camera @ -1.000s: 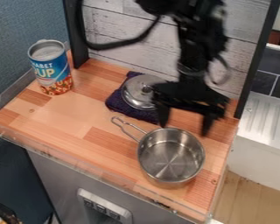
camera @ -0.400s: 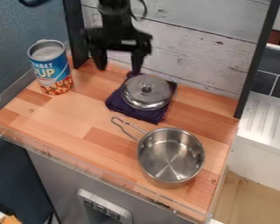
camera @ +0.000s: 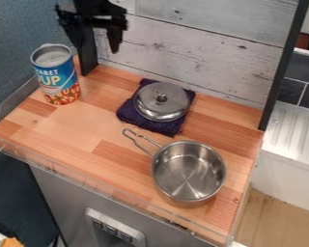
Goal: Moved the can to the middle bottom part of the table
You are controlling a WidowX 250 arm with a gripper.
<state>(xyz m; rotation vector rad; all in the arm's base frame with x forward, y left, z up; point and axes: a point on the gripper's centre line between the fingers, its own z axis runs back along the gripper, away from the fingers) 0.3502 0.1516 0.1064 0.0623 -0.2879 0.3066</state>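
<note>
At the left of the table [camera: 70, 128], upright, stands the can [camera: 57, 79]; up beyond it hangs the gripper [camera: 95, 46], jaws apart – likely the approach, with lining up and lowering around it next.

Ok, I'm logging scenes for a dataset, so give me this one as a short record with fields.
can: upright, near the left edge of the table
gripper: open and empty, beyond the can
lid: resting on the dark cloth
pot: uncovered, handle toward upper left
task state: can not yet at middle bottom
</note>
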